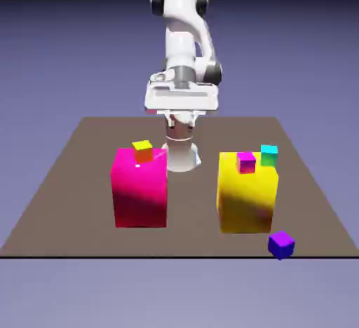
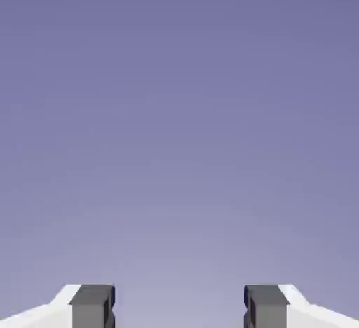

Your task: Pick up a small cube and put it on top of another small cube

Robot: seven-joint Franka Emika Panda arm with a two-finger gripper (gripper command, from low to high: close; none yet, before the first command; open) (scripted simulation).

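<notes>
Deep violet, the small cube lay low at the brown surface's near edge, toward the exterior view's right, turned so that a corner faced the camera. Its place in front of the yellow block, a big upright one, left its sides free of neighbours, which probably suited a pinch; the nearness of the edge was the likelier trouble, since a nudge could have tipped it off.

The tool hung empty and open, its grey fingertips well apart with only backdrop between them. Held high near the base by the white arm, it looked out rather than down, so it presumably had to tilt downward and reach forward before any grasp.

A tiny magenta cube seemed to rest on the yellow block's top, close to a cyan cube whose footing could not be told. An orange cube with a yellow top appeared to sit on the big hot-pink block. Whichever served as the base, a centred, gentle release would have mattered on so small a face.
</notes>
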